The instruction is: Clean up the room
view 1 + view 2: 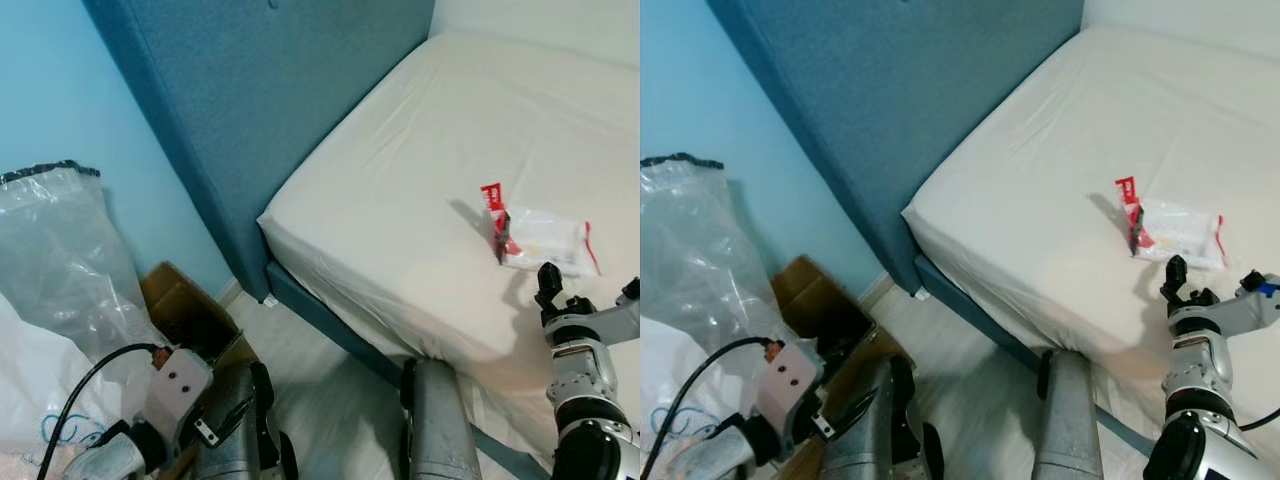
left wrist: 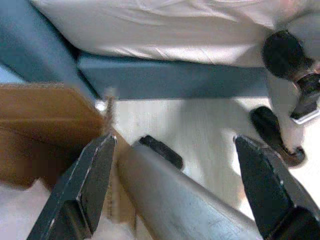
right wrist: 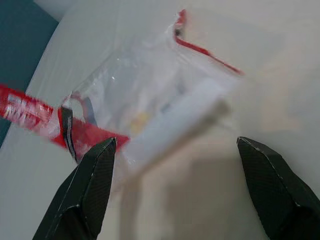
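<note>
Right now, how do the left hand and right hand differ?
The right hand is raised over the bed, just short of the clear red-trimmed wrapper; the left hand hangs low by the cardboard box, over the floor. The right hand points at trash; the left hand points at nothing graspable. Both are open and hold nothing.

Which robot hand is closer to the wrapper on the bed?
Right. The right tool hovers open beside the wrapper; the left tool hangs low by the box.

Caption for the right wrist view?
Open right claw hovering over a clear red-trimmed plastic wrapper on the white bed sheet.
</note>
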### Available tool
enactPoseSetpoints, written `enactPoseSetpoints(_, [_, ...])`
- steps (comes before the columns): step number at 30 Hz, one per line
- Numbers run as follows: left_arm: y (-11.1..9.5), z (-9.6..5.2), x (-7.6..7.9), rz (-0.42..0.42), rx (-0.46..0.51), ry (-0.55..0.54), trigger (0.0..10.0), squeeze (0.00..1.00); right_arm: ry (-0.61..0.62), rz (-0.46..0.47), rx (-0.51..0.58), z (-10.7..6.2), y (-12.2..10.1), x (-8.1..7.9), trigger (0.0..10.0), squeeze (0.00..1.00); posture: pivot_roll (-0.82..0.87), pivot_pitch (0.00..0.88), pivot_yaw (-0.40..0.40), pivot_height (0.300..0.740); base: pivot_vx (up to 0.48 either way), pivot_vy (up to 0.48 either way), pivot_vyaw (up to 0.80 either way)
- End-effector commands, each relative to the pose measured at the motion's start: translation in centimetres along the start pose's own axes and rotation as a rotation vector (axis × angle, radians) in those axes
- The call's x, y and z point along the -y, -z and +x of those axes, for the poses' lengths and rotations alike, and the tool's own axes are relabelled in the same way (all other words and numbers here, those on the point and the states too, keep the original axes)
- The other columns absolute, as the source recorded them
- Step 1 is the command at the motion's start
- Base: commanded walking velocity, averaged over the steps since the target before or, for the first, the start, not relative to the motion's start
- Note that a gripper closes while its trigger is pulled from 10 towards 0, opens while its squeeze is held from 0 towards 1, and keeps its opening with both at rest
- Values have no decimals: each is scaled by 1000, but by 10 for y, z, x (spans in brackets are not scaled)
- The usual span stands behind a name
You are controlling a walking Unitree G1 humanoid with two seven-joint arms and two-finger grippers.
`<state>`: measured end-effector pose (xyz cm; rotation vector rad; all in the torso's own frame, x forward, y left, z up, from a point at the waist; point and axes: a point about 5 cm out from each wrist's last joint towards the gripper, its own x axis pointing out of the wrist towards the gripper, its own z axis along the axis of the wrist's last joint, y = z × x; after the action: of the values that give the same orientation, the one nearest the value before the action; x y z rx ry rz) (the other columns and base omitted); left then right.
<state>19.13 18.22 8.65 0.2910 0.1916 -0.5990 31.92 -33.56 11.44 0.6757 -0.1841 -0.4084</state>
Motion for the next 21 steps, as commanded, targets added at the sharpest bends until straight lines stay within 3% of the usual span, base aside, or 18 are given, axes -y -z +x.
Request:
enactPoseSetpoints(1, [5, -6, 4, 12, -49, 26, 10000, 0, 48, 48, -100, -10, 25, 9, 10000, 0, 244, 479, 140, 562, 0, 0, 0])
enactPoseSetpoints(8, [-4, -20, 12, 17, -84, 42, 10000, 0, -6, 154, 17, 10, -7, -10, 10000, 0, 288, 517, 158, 562, 0, 0, 0])
enactPoseSetpoints(15, [-7, -25, 18, 39, -111, 67, 10000, 0, -72, 173, 37, 19, -15, -29, 9647, 0, 294, 525, 160, 562, 0, 0, 0])
enactPoseSetpoints(16, [-8, -25, 18, 40, -109, 65, 10000, 0, -72, 171, 28, 19, -13, -31, 0, 0, 291, 523, 154, 562, 0, 0, 0])
enactPoseSetpoints(21, [-9, -20, 16, 52, -102, 51, 10000, 0, -83, 180, 0, 19, -4, -38, 0, 0, 278, 498, 140, 562, 0, 0, 0])
